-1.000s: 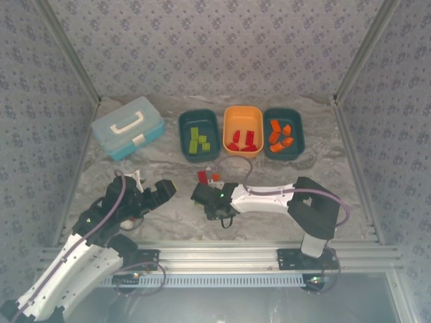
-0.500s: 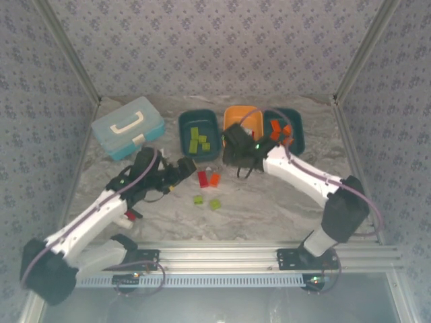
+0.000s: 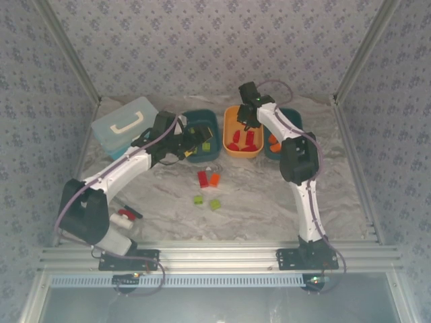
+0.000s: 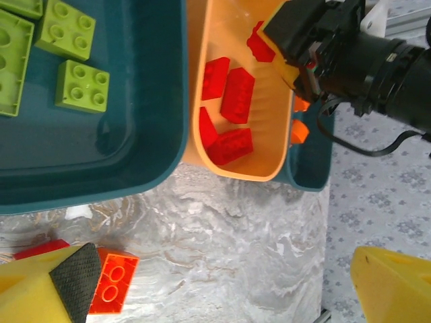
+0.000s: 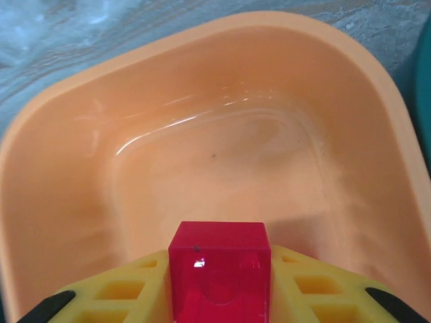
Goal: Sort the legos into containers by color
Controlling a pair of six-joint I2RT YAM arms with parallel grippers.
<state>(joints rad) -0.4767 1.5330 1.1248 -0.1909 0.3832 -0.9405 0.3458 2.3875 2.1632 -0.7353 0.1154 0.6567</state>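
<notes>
**Right claw grips a red brick over the orange tub**

In your right wrist view, the right claw (image 5: pixel 219 306) is clamped on a red brick (image 5: pixel 219 266) at the bottom centre of the frame. The smooth, square-edged block is squeezed between two yellow fingers (image 5: pixel 303 266). It hangs above the orange tub (image 5: pixel 60 202), whose glossy plastic floor and rounded corners show above it. From the top camera, the right claw (image 3: pixel 248 120) sits over the far end of that tub, upper centre of the frame. More red bricks (image 3: pixel 242 141) lie in the tub's near half.

Your left claw (image 4: pixel 229 289) stands wide open, with one black-padded yellow finger at lower left and the other at lower right. The marbled worktop (image 4: pixel 236 235) shows between them. A studded orange brick (image 4: pixel 111 289) lies just beside the lower-left finger. The left teal tub (image 4: pixel 135 148), at upper left, holds lime green bricks (image 4: pixel 81 84). The right teal tub (image 3: pixel 297 138) holds orange bricks (image 4: pixel 298 131).
</notes>
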